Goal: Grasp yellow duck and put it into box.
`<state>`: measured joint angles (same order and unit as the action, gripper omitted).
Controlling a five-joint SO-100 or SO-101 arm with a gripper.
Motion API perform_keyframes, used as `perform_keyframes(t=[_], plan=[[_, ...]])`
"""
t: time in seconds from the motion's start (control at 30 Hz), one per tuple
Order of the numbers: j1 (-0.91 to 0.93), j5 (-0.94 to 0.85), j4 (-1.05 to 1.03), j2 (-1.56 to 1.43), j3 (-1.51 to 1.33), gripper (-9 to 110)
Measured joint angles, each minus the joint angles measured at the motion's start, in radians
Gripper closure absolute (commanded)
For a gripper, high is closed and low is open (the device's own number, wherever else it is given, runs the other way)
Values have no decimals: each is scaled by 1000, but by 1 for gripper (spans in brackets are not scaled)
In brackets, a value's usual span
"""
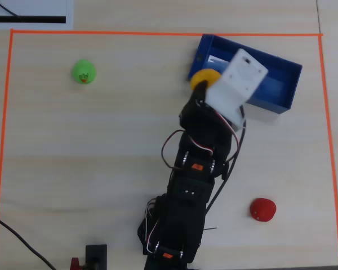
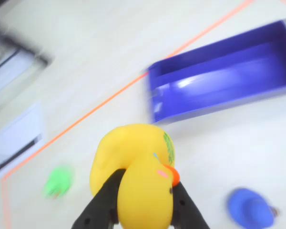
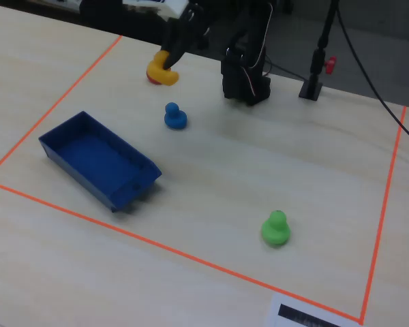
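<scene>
My gripper (image 2: 145, 185) is shut on the yellow duck (image 2: 133, 162); its black fingers (image 2: 104, 200) press the duck's head from both sides, the orange beak pointing right. In the fixed view the yellow duck (image 3: 162, 71) hangs in the gripper (image 3: 168, 63) well above the table, behind the blue duck. In the overhead view the duck (image 1: 204, 77) shows at the left short end of the box (image 1: 270, 103), just outside its corner, with the gripper (image 1: 202, 84) partly under the white wrist housing. The blue box (image 3: 78, 176) stands open and looks empty; it also shows in the wrist view as the box (image 2: 205, 109).
A green duck (image 1: 83, 71) (image 3: 276, 228) sits far from the box. A blue duck (image 3: 174, 116) (image 2: 250, 208) stands between arm and box. A red duck (image 1: 263, 209) lies beside the arm. Orange tape (image 1: 158, 33) frames the work area. A black stand (image 3: 313, 85) is near the base.
</scene>
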<state>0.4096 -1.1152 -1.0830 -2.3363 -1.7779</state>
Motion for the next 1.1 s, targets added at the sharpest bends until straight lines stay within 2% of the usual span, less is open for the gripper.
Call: perform_keyframes(t=[0.17, 0.3, 0.73, 1.1], plan=[[64, 6, 219, 12, -215, 101], [83, 37, 347, 107, -238, 101], [21, 54, 433, 551, 63, 101], [60, -32, 655, 879, 138, 101]])
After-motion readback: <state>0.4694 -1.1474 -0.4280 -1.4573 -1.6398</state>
